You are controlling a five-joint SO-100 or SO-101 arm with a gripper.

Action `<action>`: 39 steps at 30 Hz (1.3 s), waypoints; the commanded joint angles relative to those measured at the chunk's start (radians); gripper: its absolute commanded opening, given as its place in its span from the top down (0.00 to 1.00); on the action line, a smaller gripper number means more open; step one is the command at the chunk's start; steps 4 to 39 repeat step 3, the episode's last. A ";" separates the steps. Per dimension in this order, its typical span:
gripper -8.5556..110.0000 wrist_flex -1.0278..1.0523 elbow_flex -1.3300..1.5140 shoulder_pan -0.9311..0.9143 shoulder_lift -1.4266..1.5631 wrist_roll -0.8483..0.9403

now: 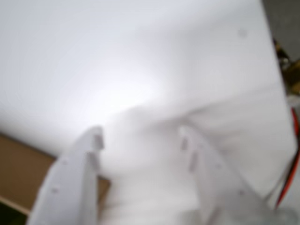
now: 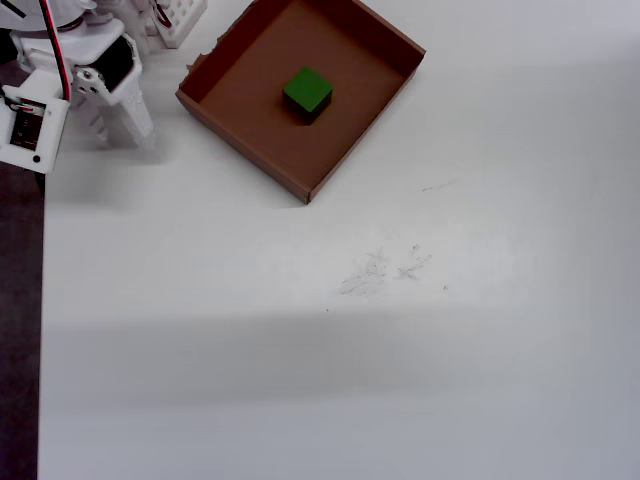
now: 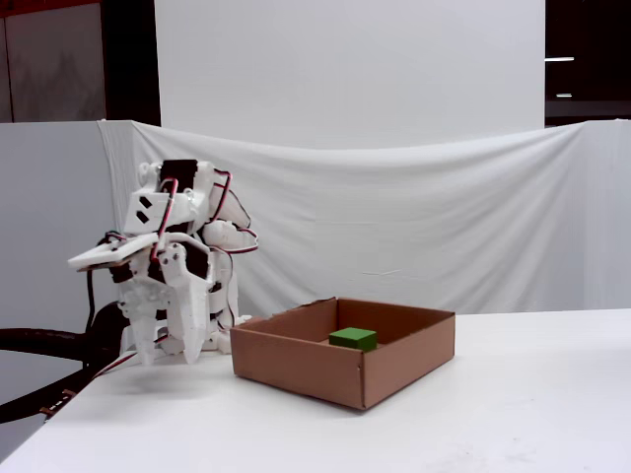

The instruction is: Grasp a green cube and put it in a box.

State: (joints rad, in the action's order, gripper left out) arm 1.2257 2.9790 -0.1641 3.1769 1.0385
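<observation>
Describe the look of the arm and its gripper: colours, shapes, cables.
The arm is built of white plastic shells with dark servo blocks between them. Thin red and black cables loop along its joints. The gripper has two flat white fingers that taper toward the tips. No markings can be made out.

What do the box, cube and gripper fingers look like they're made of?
The box: brown cardboard, matte, with raw cut edges. The green cube: solid and opaque with darker sides; wood, foam or plastic, unclear. The gripper fingers: white matte plastic, probably printed.
</observation>
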 commanded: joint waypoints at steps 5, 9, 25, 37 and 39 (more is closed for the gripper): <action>0.74 0.009 -0.006 0.005 0.008 -0.003; 0.74 0.009 -0.006 0.005 0.008 -0.003; 0.74 0.009 -0.006 0.005 0.008 -0.003; 0.74 0.009 -0.006 0.005 0.008 -0.003; 0.74 0.009 -0.006 0.005 0.008 -0.003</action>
